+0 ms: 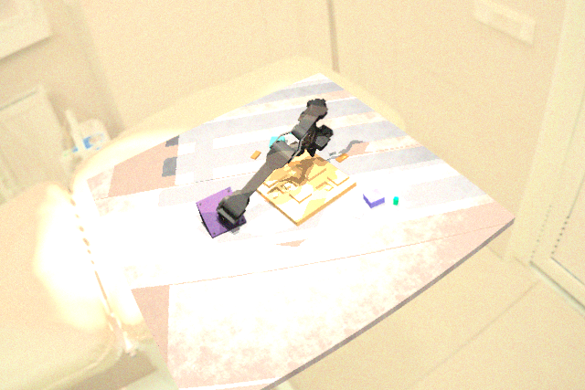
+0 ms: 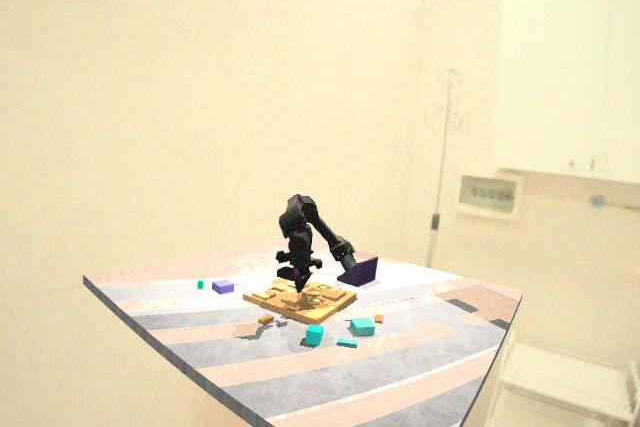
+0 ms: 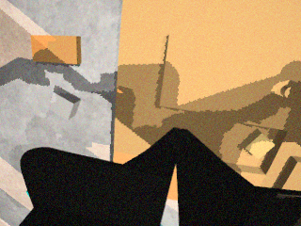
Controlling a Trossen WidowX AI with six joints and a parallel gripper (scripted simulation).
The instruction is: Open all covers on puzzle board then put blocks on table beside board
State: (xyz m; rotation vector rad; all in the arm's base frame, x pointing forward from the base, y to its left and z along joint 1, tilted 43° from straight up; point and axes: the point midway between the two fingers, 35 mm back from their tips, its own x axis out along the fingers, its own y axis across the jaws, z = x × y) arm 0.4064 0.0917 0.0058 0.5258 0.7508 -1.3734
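Observation:
The yellow-orange puzzle board [image 1: 298, 215] [image 2: 316, 316] [image 3: 212, 38] lies flat, with raised plates and recesses on top. One raised plate [image 1: 300, 194] is near its middle; which covers stand open I cannot tell. My gripper [image 1: 312, 153] [image 2: 299, 290] [image 3: 179, 135] is shut and empty, pointing down low over the board's far part in the top view. Beside the board lie an orange block [image 1: 342, 157] [image 2: 265, 319] [image 3: 55, 49], a small grey piece [image 2: 280, 323] [image 3: 69, 100] and a second orange block [image 1: 255, 154] [image 2: 378, 318]. The arm's shadow darkens part of the board.
A violet block [image 1: 373, 198] [image 2: 222, 286] and a small green piece [image 1: 396, 200] [image 2: 200, 284] lie off one side. A teal cube [image 2: 314, 335], a wider teal block [image 2: 362, 327] and a thin teal bar [image 2: 346, 343] lie off another. The arm's base stands on a purple plate [image 1: 210, 208] [image 2: 366, 275].

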